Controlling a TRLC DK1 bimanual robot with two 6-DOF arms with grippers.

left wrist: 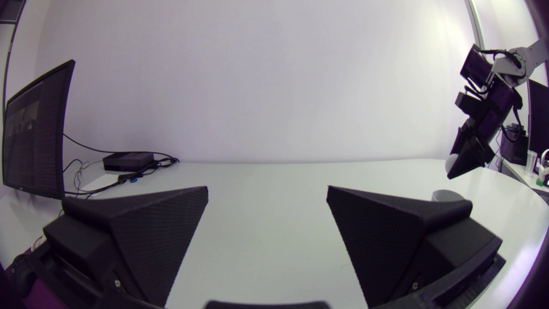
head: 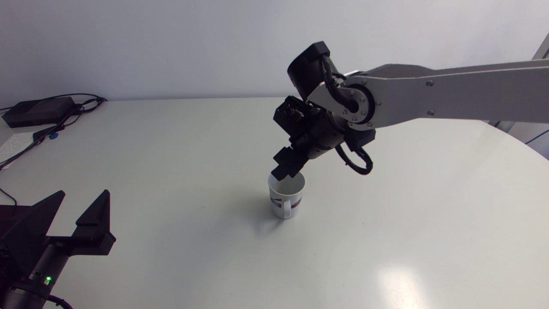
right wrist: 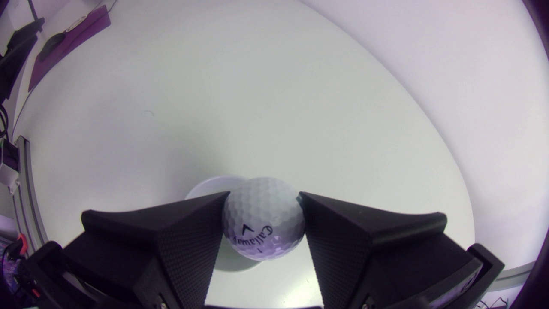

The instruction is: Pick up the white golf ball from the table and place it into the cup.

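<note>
Item: white dimpled golf ball (right wrist: pixel 263 216). Likely light, hard, slick. Right pincer (right wrist: pixel 262 196) clamps its widest girth above the white ceramic cup (head: pixel 274 198). Left pincer (left wrist: pixel 266 189) wide, empty.

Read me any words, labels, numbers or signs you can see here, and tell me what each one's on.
golf ball, held in the right gripper: a dark chevron mark, one line of maker's lettering and a small digit, all seen upside down. It is brand print, so it is not quoted.
cup: coloured bands on its side. No lettering can be made out.
No other text is readable.
</note>
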